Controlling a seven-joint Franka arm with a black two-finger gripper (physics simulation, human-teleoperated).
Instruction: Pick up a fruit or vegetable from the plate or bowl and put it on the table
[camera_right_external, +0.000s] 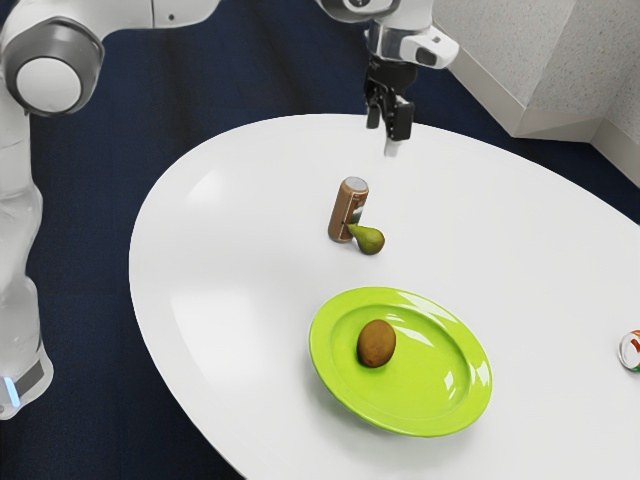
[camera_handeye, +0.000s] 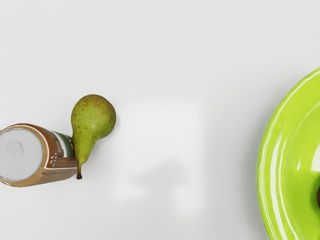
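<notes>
Bring wide-open claw (camera_right_external: 388, 115) over green plate (camera_right_external: 430, 378), center on brown fruit (camera_right_external: 376, 344), descend vertically, close gently around its middle, lift straight.

In the exterior view, a dark blue floor (camera_right_external: 100, 400) runs clockwise from seven to two o'clock around a smooth white table (camera_right_external: 480, 220) with a curved edge. Pale speckled walls (camera_right_external: 500, 50) meet at angles between one and two o'clock, a beige baseboard (camera_right_external: 555, 126) along their foot. Soft glare (camera_right_external: 205, 188) brightens the tabletop at ten and eight o'clock
</notes>
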